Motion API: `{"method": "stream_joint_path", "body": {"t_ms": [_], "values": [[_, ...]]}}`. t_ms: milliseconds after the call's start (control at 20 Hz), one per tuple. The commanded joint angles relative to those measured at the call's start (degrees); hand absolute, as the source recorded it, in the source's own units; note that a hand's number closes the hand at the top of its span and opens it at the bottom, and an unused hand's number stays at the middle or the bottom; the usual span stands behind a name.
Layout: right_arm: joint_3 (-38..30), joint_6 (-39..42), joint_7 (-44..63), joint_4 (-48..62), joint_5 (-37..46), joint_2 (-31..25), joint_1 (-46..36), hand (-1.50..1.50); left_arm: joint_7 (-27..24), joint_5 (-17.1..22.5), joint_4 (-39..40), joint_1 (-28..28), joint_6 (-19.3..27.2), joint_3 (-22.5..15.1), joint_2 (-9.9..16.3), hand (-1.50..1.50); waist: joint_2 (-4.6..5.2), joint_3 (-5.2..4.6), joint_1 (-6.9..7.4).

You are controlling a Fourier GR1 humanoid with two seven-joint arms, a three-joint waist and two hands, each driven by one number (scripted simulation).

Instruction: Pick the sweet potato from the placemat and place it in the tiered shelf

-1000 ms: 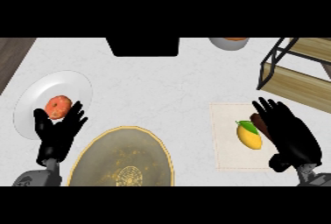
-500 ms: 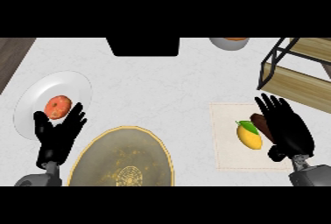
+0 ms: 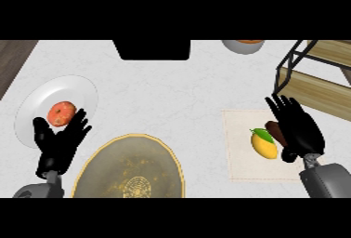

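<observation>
On the pale placemat [image 3: 241, 153], a brown oblong sweet potato [image 3: 276, 132] (half hidden) under the flat-fingered, empty right robot hand [image 3: 297, 129].

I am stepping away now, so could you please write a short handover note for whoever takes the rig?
Right hand: open, fingers straight, over the placemat, partly covering the brown sweet potato; not gripped yet.
Left hand: open, resting at the lower left beside the white plate.
A yellow mango lies next to the sweet potato on the placemat.
Tiered shelf stands at upper right.
Done: approach only. Left: grasp the sweet potato, lift it, place it in the shelf.
</observation>
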Motion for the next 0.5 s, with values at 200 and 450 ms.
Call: {"method": "stream_joint_path", "body": {"t_ms": [200, 450], "values": [[1.6, 2.9, -3.5, 4.1, 3.1, 0.2, -0.1, 1.50, 1.6, 0.8, -1.6, 2.4, -2.2, 0.8, 0.5, 0.00, 0.29, -0.05, 0.00], [4.9, 0.7, -6.8, 11.4, 6.2, 1.5, -0.7, 1.50, -0.3, -1.1, -0.6, 2.2, 0.1, -0.3, -1.9, 0.00, 0.45, -0.02, 0.31]]}}
